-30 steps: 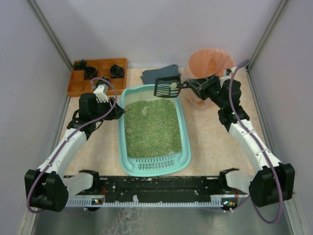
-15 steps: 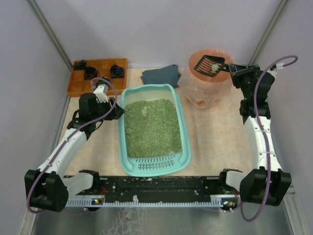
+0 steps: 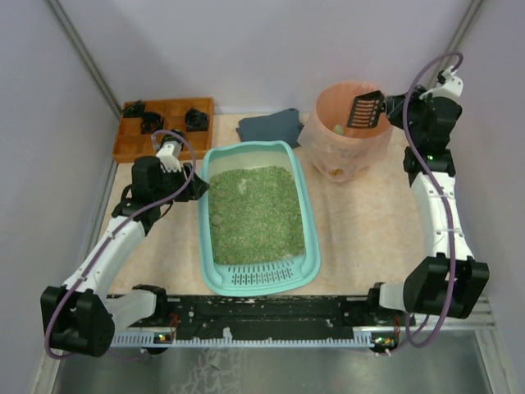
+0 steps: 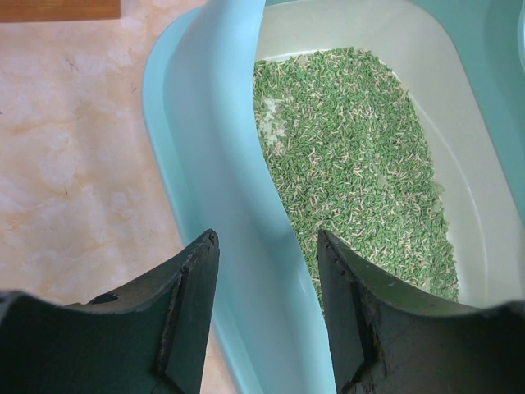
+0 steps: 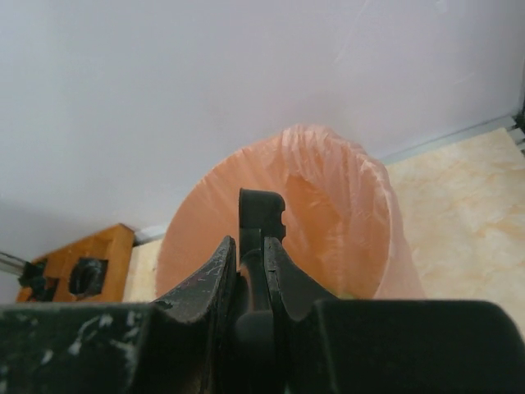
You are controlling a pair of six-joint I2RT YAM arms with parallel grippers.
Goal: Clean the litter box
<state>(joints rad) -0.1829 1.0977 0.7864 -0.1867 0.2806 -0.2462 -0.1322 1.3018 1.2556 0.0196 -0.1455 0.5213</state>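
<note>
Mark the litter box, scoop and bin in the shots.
light teal rectangular plastic litter box (image 3: 258, 273): top view, near-end grille.
black slotted plastic scoop (image 3: 366, 111): top view, blade.
round pink-bagged bin (image 3: 324, 146): top view, left wall.

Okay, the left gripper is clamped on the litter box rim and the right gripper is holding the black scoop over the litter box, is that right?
Not quite. The right gripper holds the black scoop over the pink-lined bin, not over the litter box; the top external view shows it. The left gripper is on the rim, as you said.
</note>
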